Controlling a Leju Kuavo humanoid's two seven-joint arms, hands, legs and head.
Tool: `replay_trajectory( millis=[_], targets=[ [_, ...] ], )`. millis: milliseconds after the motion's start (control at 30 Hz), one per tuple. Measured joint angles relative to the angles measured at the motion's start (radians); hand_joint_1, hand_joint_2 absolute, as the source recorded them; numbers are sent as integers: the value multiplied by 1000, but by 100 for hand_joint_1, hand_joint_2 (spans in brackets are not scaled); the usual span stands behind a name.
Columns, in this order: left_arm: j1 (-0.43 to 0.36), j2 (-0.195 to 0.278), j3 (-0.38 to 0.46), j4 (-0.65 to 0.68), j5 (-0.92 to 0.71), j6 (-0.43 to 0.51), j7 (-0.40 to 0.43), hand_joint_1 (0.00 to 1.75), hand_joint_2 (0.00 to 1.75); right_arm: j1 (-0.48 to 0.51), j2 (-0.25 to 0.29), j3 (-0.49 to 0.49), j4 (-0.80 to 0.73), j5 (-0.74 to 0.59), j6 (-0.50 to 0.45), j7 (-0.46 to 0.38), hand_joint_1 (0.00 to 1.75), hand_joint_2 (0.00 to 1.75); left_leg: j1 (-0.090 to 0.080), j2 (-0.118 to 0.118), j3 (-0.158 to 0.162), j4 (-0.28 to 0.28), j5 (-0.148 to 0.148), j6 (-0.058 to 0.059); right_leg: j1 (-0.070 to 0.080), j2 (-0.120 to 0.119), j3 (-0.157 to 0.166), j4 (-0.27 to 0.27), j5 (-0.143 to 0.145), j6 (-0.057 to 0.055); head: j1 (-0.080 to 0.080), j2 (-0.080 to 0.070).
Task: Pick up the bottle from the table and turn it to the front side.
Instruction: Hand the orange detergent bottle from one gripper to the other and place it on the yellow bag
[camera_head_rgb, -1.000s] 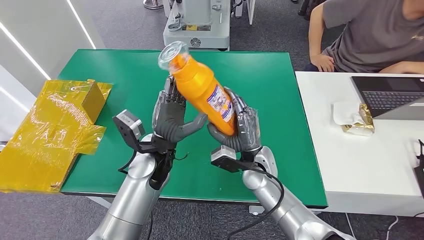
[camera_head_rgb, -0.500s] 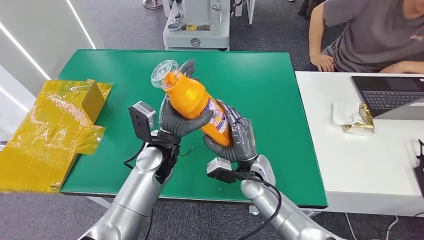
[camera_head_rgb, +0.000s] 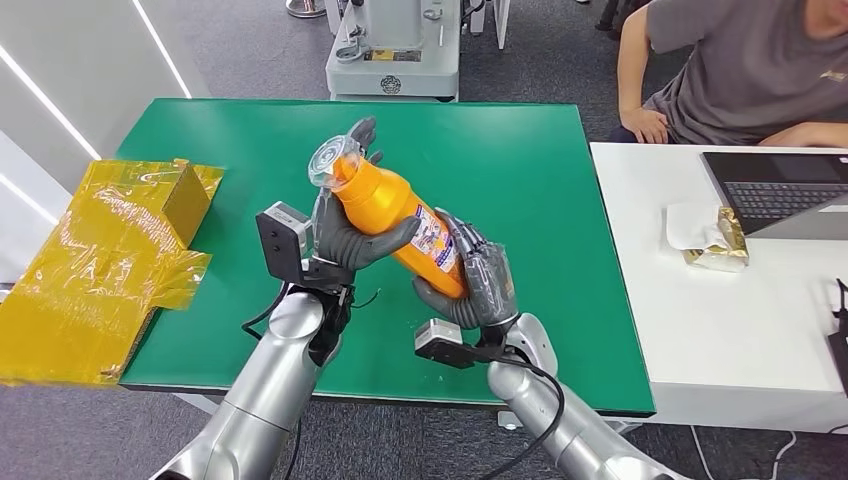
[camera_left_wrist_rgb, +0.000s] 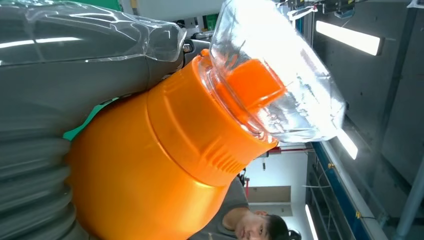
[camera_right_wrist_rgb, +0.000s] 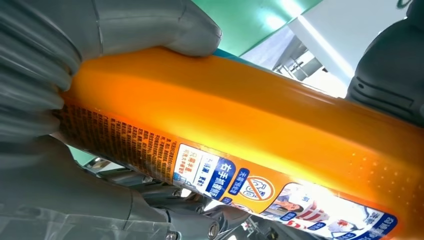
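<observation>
An orange bottle (camera_head_rgb: 392, 212) with a clear cap (camera_head_rgb: 331, 160) is held tilted above the green table (camera_head_rgb: 530, 180), cap toward the far left. My left hand (camera_head_rgb: 352, 235) grips its upper body, thumb across the front. My right hand (camera_head_rgb: 478, 282) holds the lower part, where a printed label (camera_head_rgb: 434, 238) shows. In the left wrist view the orange neck (camera_left_wrist_rgb: 200, 130) and clear cap (camera_left_wrist_rgb: 280, 75) sit beside my thumb (camera_left_wrist_rgb: 75, 60). In the right wrist view the bottle (camera_right_wrist_rgb: 240, 120) and its label (camera_right_wrist_rgb: 225, 175) lie across my hand (camera_right_wrist_rgb: 60, 90).
Crumpled yellow wrapping (camera_head_rgb: 100, 260) with a box lies on the table's left edge. A white desk (camera_head_rgb: 720, 320) at right carries a laptop (camera_head_rgb: 780, 190) and a small packet (camera_head_rgb: 715, 235); a seated person (camera_head_rgb: 740, 70) is behind it. A grey machine base (camera_head_rgb: 395, 50) stands beyond the table.
The bottle has come lower and tipped further over. My left hand closed around its upper body, where a second ago it only touched the bottle's side.
</observation>
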Motion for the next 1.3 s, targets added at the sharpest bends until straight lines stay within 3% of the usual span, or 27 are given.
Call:
replay_trajectory(
  millis=[33,67,133,833,867,967,1000,1300],
  targets=[
    [2,1,0,0,3,8,-8,127,175,-1,0,0,2,1,2,0,175,175,0,0,0,0,0,0,0,0,0,0,0,0,0,0],
    [4,1,0,0,6,18,-16,154,175,-1,0,-1,4,2,4,0,175,175,0,0,0,0,0,0,0,0,0,0,0,0,0,0],
    [10,0,0,0,14,37,-31,175,175,-2,0,-1,6,3,4,0,175,175,0,0,0,0,0,0,0,0,0,0,0,0,0,0],
    [19,0,0,-1,44,51,-45,175,175,4,0,-1,4,-1,5,-5,175,175,0,0,0,0,0,0,0,0,0,0,0,0,0,0],
    [19,0,0,-1,44,51,-45,175,175,4,0,-1,4,-1,5,-5,144,175,0,0,0,0,0,0,0,0,0,0,0,0,0,0],
    [19,0,0,-1,44,51,-44,175,175,4,0,-1,4,1,8,-6,13,175,0,0,0,0,0,0,0,0,0,0,0,0,0,0],
    [18,0,0,-1,44,50,-45,175,175,5,0,-1,4,4,12,-6,0,175,0,0,0,0,0,0,0,0,0,0,0,0,0,0],
    [17,4,0,-1,51,63,-45,175,175,52,0,-1,-52,-43,41,-8,0,175,0,0,0,0,0,0,0,0,0,0,0,0,0,0]
  ],
)
